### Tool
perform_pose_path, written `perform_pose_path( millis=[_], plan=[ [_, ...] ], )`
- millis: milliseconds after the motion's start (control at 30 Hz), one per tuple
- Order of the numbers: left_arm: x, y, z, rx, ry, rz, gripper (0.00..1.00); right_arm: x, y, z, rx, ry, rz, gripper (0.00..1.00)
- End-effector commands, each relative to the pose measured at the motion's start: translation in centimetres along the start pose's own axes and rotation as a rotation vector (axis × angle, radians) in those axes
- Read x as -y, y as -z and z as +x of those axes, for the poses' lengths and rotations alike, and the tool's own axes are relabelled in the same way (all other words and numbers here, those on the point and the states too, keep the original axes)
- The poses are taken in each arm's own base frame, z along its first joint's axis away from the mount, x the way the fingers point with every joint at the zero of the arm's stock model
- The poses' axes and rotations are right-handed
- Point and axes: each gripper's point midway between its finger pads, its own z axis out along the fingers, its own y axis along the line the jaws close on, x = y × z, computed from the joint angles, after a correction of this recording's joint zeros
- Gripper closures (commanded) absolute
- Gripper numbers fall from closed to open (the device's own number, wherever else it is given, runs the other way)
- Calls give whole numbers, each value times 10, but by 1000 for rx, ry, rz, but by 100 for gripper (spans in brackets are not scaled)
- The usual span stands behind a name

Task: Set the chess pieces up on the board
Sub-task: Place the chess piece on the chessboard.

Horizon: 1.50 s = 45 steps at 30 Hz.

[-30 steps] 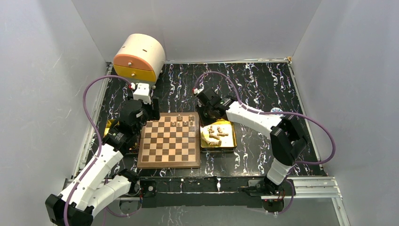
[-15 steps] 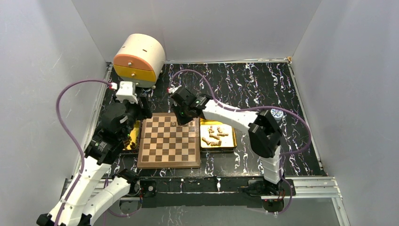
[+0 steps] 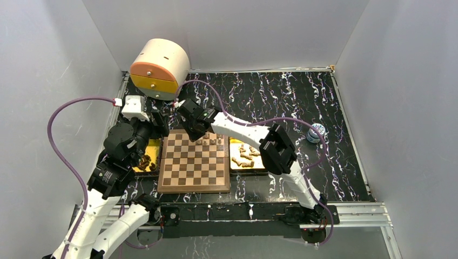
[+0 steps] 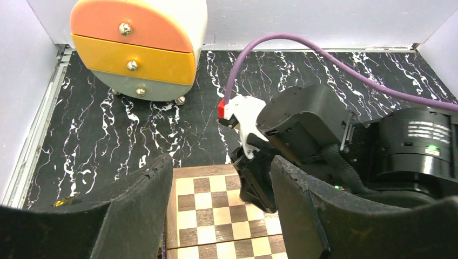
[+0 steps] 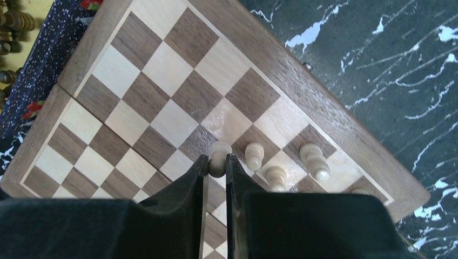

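Chess pieces stand near the board's far-right corner. The right tool clamps one more upright beside them, apparently to extend the row. The left tool hangs released over the far-left corner.

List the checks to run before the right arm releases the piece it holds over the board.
1. Right end effector shut on a chess piece: ok.
2. Piece's base seated on a board square: cannot tell, the fingers hide it.
3. Six placed pieces beside it upright: ok.
4. Left end effector open and empty: ok.
5. Gap between left end effector and right arm: cannot tell; they look close.
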Motion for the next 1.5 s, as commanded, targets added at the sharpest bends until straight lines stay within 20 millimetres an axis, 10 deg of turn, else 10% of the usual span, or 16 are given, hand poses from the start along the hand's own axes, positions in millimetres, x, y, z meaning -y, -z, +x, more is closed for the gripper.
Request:
perform_pose_path(
  millis=[0,567,1467],
  plan=[
    [-5,7,-12,39,18,-20,35,-4,0,-16,25,36,4,78],
    [-6,5,-9,39,10,-25,35,-1,-33,-3,-25,64,11,73],
    [-5,3,-6,35,9,-22,35,-10,-26,-17,10,53,-24,67]
  ],
)
